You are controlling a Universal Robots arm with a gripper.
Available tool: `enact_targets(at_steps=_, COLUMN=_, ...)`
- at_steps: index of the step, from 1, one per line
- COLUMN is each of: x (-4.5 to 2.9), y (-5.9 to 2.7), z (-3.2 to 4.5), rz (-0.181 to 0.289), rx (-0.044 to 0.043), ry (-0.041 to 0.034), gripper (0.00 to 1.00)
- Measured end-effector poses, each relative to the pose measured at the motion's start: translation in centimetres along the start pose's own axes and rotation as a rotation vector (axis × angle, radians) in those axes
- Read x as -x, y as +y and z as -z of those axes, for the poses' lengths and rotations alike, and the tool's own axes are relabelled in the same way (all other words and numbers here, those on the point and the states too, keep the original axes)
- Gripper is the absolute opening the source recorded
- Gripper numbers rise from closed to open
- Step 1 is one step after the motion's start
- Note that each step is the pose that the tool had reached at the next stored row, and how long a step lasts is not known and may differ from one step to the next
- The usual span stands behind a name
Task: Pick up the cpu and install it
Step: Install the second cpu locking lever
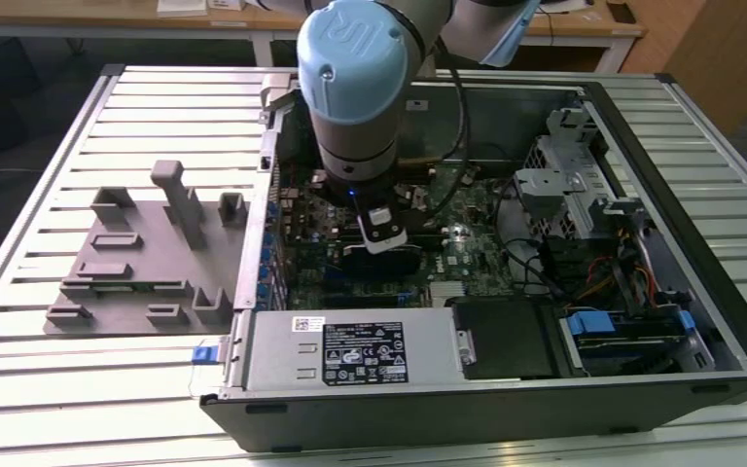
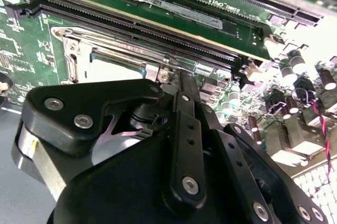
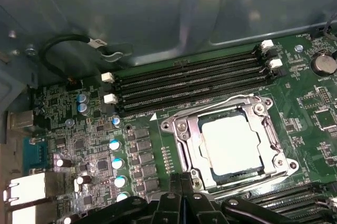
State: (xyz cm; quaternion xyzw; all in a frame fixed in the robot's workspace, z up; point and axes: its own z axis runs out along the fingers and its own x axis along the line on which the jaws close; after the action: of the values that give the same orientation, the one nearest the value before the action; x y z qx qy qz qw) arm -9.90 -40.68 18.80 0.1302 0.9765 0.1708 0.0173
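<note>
Item: cpu (image 3: 231, 143) — seated flat in the socket frame (image 3: 185, 145) on the motherboard (image 3: 79, 145), gripper (image 1: 384, 237) poised just above it, closed and empty — keep your approach square and vertical, clear of the memory slots (image 3: 189, 79).

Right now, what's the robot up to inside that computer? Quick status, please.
Gripper low over the motherboard. Cpu lying in its socket frame. Nothing lying on top of it.
</note>
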Motion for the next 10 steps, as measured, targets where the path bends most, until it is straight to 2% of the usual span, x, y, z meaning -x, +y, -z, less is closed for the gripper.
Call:
enact_targets(at_steps=2, x=0.1, y=0.01, z=-0.05, rz=0.0, rx=-0.001, ry=-0.0002, gripper=0.11)
enact_targets(at_steps=3, x=0.12, y=0.02, z=-0.05, rz=0.0, rx=-0.0058, ry=-0.0016, gripper=0.11)
enact_targets(at_steps=6, x=0.18, y=0.04, z=-0.08, rz=0.001, rx=-0.0334, ry=-0.0097, gripper=0.11)
enact_targets(at_steps=10, x=0.18, y=0.12, z=0.22, rz=0.002, rx=-0.0358, ry=-0.0104, gripper=0.11)
